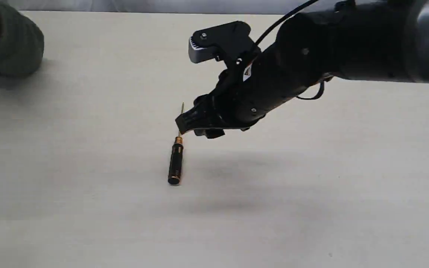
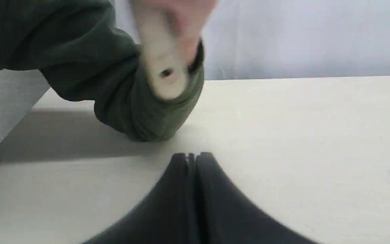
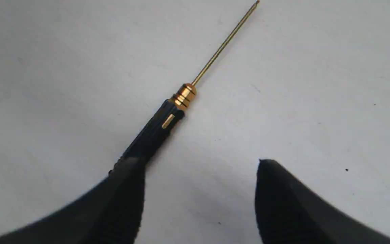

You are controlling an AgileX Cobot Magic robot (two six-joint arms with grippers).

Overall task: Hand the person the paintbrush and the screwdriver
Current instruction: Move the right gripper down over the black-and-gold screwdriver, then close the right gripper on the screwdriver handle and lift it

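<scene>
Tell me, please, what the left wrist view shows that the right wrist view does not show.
Only the left wrist view: the person's green sleeve, the blurred brush handle with a hole, and the shut left gripper. Only the right wrist view: the black handle and gold rings of the screwdriver, and the open right gripper. Both: the pale table and the screwdriver's thin shaft, only its end in the left wrist view.
</scene>
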